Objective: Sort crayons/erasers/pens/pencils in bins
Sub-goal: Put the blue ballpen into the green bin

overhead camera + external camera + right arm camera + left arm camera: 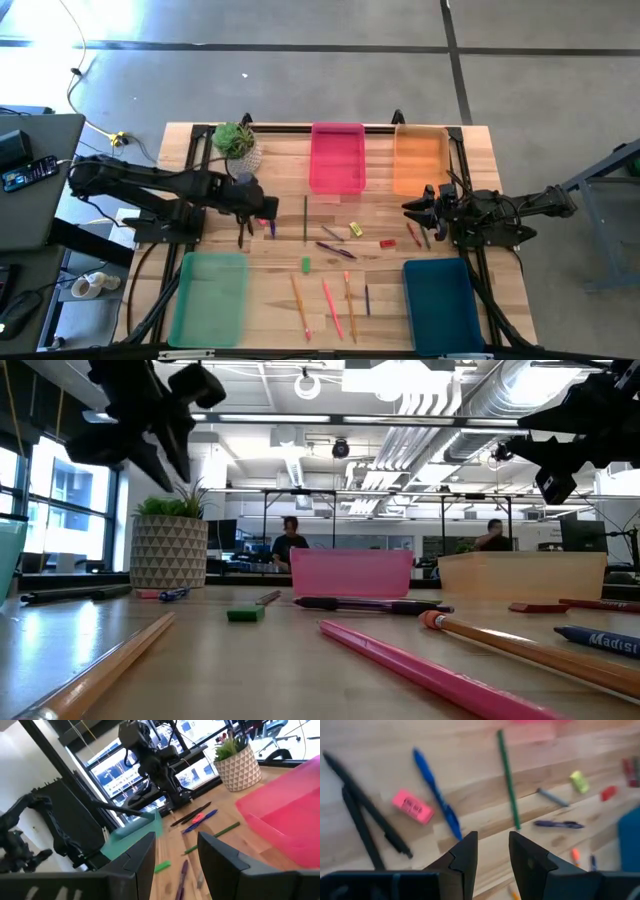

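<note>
Slim pens (436, 794) lie on grained wood; left gripper (491, 851) and right gripper (175, 851) gape, empty

Two matte black jointed arms, black cabling along links; jaws are dark angular wedge-shaped plates.

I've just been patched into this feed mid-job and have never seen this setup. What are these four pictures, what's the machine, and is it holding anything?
It is a robot with two dark arms at a wooden table. One picture looks straight down, one looks level across the tabletop, and two come from cameras on the wrists. The left gripper hangs open above a blue pen and a pink eraser, holding nothing. The right gripper is also open and holds nothing, near the orange bin. Also on the table: a pink bin, a light green bin, a teal bin, scattered pencils and a potted plant.
</note>
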`<state>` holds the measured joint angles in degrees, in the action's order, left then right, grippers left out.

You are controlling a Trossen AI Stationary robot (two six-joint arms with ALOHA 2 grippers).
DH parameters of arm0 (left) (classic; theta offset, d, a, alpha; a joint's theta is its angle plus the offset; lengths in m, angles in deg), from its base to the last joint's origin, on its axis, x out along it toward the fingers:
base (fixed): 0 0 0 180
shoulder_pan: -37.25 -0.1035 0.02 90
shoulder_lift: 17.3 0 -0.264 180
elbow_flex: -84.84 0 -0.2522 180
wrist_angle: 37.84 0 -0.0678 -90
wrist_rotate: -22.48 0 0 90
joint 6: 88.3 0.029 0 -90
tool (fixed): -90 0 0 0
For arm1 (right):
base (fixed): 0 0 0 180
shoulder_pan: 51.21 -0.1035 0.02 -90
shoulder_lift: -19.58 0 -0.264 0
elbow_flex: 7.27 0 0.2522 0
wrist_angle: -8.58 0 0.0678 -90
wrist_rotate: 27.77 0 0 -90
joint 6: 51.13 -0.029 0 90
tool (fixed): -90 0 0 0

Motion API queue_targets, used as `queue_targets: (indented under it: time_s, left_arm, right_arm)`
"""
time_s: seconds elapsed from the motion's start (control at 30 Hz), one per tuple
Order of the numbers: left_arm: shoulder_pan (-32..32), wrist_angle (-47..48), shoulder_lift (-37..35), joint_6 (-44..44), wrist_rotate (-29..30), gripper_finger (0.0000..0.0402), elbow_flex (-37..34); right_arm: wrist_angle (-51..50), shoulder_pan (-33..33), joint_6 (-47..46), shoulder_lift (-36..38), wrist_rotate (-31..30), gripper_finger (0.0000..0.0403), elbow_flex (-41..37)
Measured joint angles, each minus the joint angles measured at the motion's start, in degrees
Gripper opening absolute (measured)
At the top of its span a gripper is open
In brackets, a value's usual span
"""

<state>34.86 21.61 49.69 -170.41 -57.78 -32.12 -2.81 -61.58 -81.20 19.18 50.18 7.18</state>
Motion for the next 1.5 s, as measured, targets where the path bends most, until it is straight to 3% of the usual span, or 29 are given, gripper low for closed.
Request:
queue_targets:
  time_s: [0.2,0.5,1.0,1.5]
  left_arm:
    - [3.2,0.0,5.5,-7.3,0.0,0.0099,0.0]
    - [5.6,-0.6,13.5,-14.7,1.1,0.0099,0.0]
    - [5.4,-6.8,24.9,-18.1,1.5,0.0099,0.0]
    - [5.4,-8.1,29.5,-19.8,2.3,0.0099,0.2]
  right_arm:
    - [0.0,0.0,-1.7,0.0,0.0,0.0139,0.0]
    - [0.2,0.0,-11.6,0.0,0.0,0.0139,0.0]
    - [0.2,0.0,-11.9,0.0,0.0,0.0139,0.0]
    - [0.1,0.0,-11.9,0.0,0.0,0.0139,0.0]
